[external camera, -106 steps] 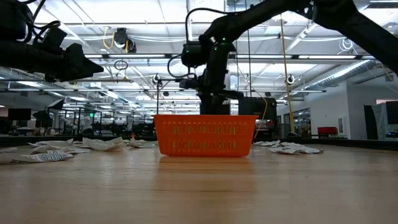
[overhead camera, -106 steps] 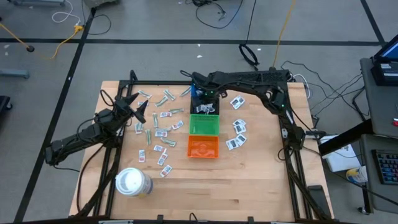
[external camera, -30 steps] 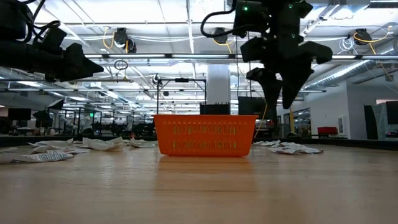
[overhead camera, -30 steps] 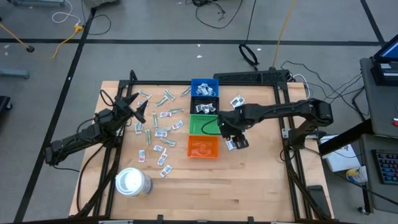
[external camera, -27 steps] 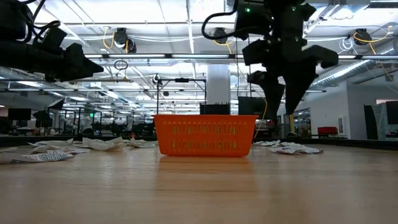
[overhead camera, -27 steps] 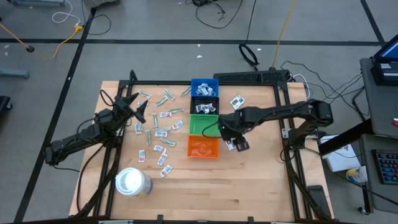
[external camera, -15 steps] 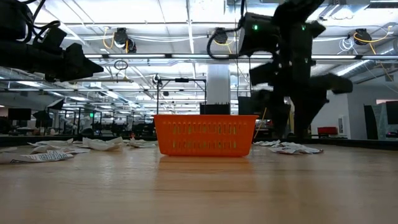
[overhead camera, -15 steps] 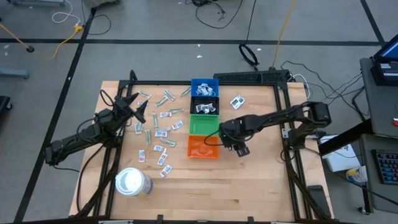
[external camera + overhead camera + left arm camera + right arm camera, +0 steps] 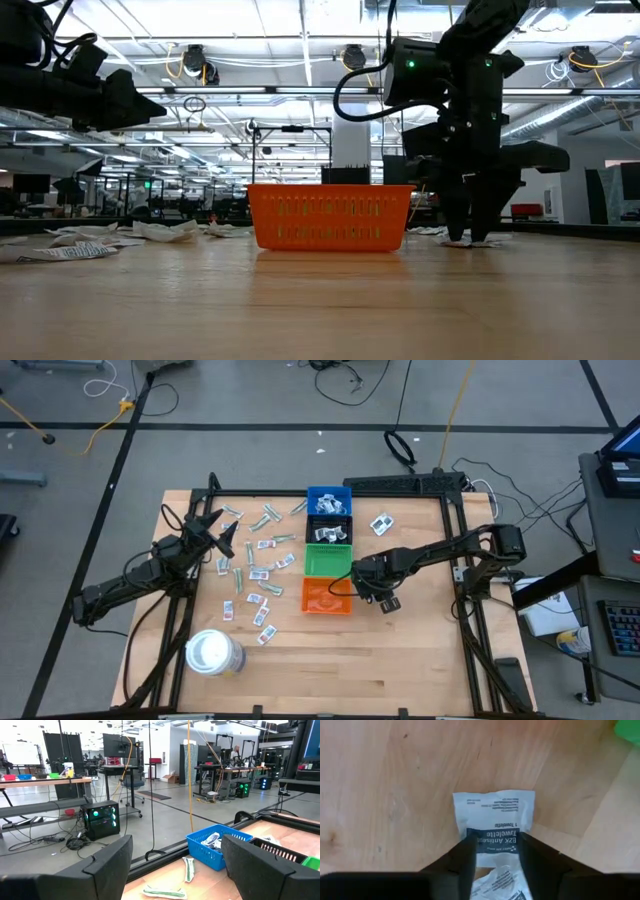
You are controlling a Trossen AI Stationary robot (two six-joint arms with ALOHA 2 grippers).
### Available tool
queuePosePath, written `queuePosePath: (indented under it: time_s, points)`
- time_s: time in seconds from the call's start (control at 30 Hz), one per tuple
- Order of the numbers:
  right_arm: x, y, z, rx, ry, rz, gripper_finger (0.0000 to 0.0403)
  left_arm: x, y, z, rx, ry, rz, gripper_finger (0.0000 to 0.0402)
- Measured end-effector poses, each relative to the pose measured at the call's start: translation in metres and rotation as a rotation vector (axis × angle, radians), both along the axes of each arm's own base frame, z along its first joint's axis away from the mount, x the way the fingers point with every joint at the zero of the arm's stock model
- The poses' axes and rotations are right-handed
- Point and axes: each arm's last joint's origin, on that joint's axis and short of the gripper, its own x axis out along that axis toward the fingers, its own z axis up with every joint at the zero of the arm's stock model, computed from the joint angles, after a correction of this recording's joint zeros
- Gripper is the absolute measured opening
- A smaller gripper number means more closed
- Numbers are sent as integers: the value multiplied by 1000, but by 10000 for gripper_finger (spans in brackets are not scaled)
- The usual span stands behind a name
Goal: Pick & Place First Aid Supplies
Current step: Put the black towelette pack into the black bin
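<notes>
- Wooden desk point(image 9: 400, 660) with 4 small bins in a row down its middle: blue bin point(image 9: 329, 501) farthest back, black bin next, then green bin, orange bin point(image 9: 326, 598) nearest the front.
- Right tool point(image 9: 385, 600) down at the desk surface, just beside the orange bin on its right side.
- Closing on a white packet point(image 9: 492, 807) with dark-blue print, 1 finger at each side of the printed band; packet flat on the wood at its far end, rumpled between the fingers.
- From desk height, right tool point(image 9: 470, 235) upright with its tips on the desk, to the right of the orange bin point(image 9: 330, 215), among a few flat packets.
- Left tool point(image 9: 222, 530) held above the left half of the desk, over the scattered packets point(image 9: 255, 560); fingers spread wide, nothing between them.
- Scattered packets spread between the left arm and the row of bins: white strips with reddish marks and slim pale green wrappers.
- Some packets already inside the blue bin point(image 9: 212, 845), seen past the left tool point(image 9: 175, 865); 2 green wrappers point(image 9: 189, 869) on the desk close to that bin.
- 1 lone packet point(image 9: 380, 524) to the right of the bins, apart from the right tool.
- Large white bucket point(image 9: 212, 653) near the front left corner of the desk.
</notes>
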Motion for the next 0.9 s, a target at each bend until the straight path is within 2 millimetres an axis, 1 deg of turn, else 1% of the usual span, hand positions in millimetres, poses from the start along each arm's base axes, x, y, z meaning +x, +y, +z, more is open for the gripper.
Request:
queuePosePath:
  time_s: [0.2, 0.27, 0.47, 0.7, 0.8, 0.9]
  points:
    - [2, 0, 0, 0, -26, 19, 20, 0, 0, 0, 0, 0, 0, 306]
    - [2, 0, 0, 0, -25, 20, 7, 0, 0, 0, 0, 0, 0, 305]
    - [2, 0, 0, -1, -23, 20, 2, 0, 0, 0, 0, 0, 0, 306]
    - [2, 0, 0, -1, -18, 19, 8, 0, 0, 0, 0, 0, 0, 306]
    - [2, 0, 0, -1, -22, 21, 32, 0, 0, 0, 0, 0, 0, 306]
    - [2, 0, 0, 1, -22, 14, 74, 0, 0, 0, 0, 0, 0, 306]
